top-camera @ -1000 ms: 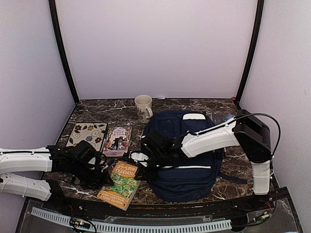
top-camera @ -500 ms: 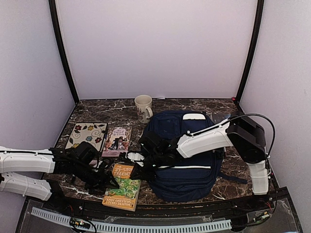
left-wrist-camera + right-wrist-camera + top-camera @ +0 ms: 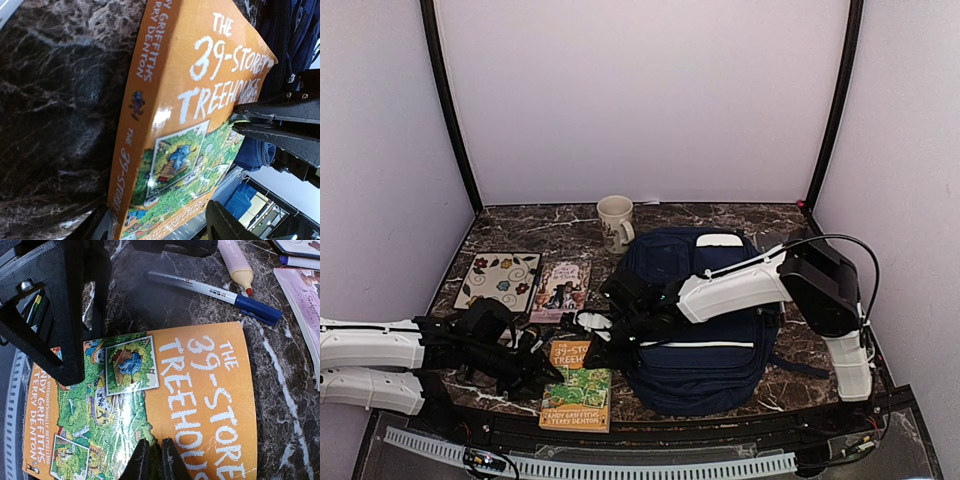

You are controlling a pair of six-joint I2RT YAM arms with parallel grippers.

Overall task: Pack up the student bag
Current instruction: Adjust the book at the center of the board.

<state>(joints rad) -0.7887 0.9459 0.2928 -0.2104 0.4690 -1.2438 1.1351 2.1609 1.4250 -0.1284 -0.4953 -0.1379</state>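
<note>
The student bag [image 3: 705,330], navy with white stripes, lies flat at centre right. An orange book, The 39-Storey Treehouse [image 3: 577,385], lies just left of it near the front edge. My left gripper [image 3: 160,220] is open and straddles the book's lower end. One finger [image 3: 97,227] sits by the spine, and the other [image 3: 225,222] stands just off the far edge. My right gripper [image 3: 155,452] reaches over from the bag side and is shut on the book's [image 3: 200,390] fore-edge. In the top view both grippers, left [image 3: 542,370] and right [image 3: 603,350], meet at the book.
A cream mug [image 3: 615,220] stands behind the bag. A floral notebook [image 3: 500,278] and a pink book [image 3: 561,288] lie at the left. A blue-capped pen [image 3: 215,291] and a glue stick [image 3: 236,262] lie beyond the orange book. A rail [image 3: 590,465] runs along the front.
The orange book has turned from slanted to nearly square with the front edge. My left jaws narrowed around it. My right gripper closed and moved left.
</note>
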